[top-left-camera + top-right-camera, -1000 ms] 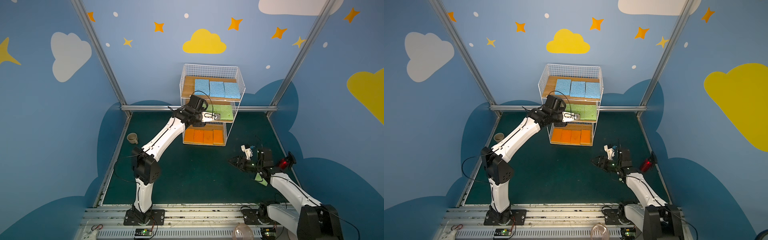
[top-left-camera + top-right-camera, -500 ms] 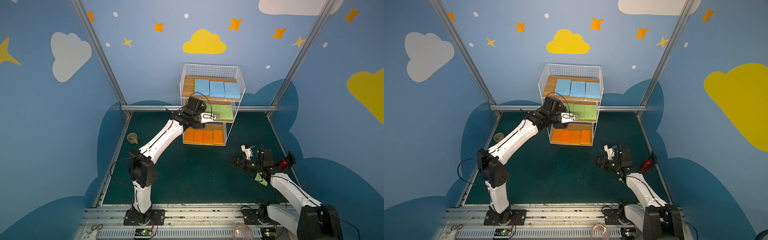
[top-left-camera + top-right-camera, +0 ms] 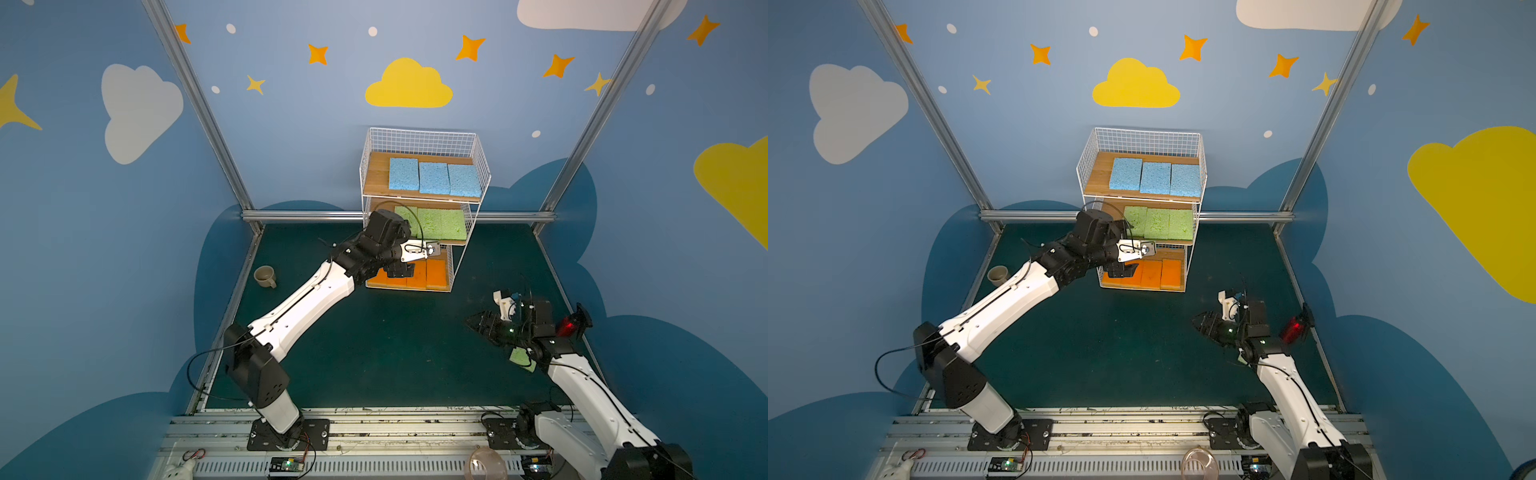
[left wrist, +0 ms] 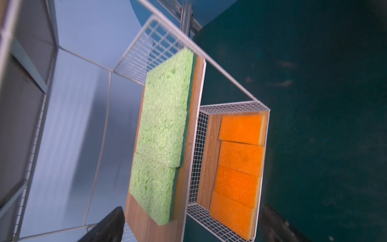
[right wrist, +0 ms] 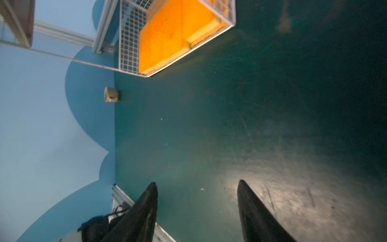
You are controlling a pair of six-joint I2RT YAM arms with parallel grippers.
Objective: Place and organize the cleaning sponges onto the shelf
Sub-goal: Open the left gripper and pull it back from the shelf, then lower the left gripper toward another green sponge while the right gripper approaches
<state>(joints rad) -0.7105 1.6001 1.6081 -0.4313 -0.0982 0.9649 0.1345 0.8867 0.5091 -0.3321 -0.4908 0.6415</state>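
Note:
The shelf [image 3: 419, 135] [image 3: 1142, 133] stands at the back. Three light blue sponges [image 3: 434, 178] [image 3: 1156, 178] lie on its top board. Three green sponges [image 3: 436, 222] [image 3: 1158, 222] [image 4: 161, 136] lie on the middle board. Several orange sponges [image 3: 428, 274] [image 3: 1160, 274] [image 4: 238, 167] [image 5: 167, 35] cover the bottom board. My left gripper [image 3: 399, 271] [image 3: 1121, 270] [image 4: 192, 228] is open and empty at the shelf's front left corner. Another green sponge [image 3: 521, 359] lies on the floor, partly hidden under the right arm. My right gripper [image 3: 478, 324] [image 3: 1202, 324] [image 5: 197, 183] hovers open and empty over the floor.
A beige cup [image 3: 264, 276] [image 3: 998, 274] [image 5: 111, 94] sits by the left wall. Aluminium posts [image 3: 199, 104] and a rail [image 3: 303, 215] frame the dark green floor [image 3: 395, 353]. A tape roll [image 3: 486, 465] lies at the front edge.
My left gripper has opened wide and the left arm has drawn back a little from the middle board. The right arm has shifted a little to the right.

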